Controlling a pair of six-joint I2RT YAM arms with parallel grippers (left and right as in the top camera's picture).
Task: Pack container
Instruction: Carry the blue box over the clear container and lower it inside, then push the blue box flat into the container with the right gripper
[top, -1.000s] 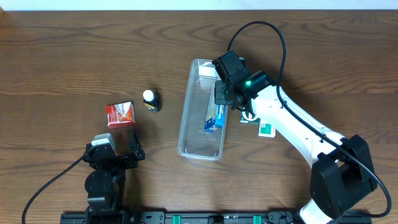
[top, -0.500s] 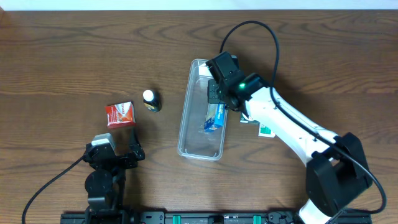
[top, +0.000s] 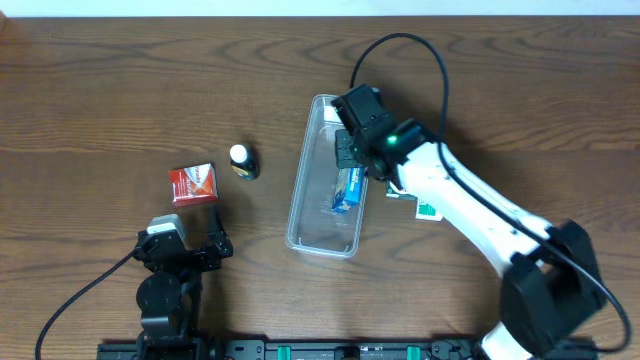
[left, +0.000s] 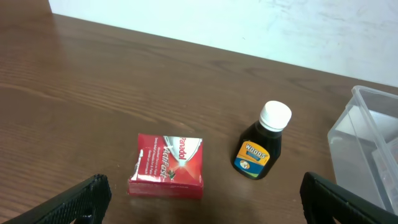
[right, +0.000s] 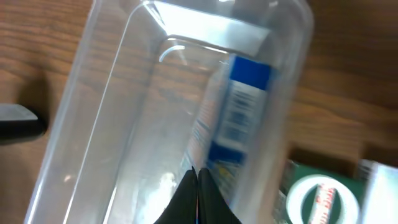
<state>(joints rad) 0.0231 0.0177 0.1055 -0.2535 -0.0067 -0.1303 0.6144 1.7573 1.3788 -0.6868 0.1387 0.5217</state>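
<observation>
The clear plastic container (top: 305, 222) lies lengthwise at the table's middle; it also shows in the right wrist view (right: 112, 87) and at the right edge of the left wrist view (left: 367, 134). A blue and white box (top: 347, 189) leans inside it against the right wall (right: 239, 106). My right gripper (top: 345, 152) is shut and empty, fingers pressed together (right: 198, 186) over the container's far part. My left gripper (top: 182, 250) is open and empty near the front left, with a red box (left: 168, 165) and a small dark bottle with a white cap (left: 261, 149) in front of it.
A green and white box (top: 428, 209) lies on the table just right of the container, under my right arm; it shows in the right wrist view (right: 317, 193). The red box (top: 192, 184) and the bottle (top: 243, 161) lie left of the container.
My right gripper shifted slightly left over the container's far end. The blue box stays inside, slightly shifted. The left arm has not moved.
</observation>
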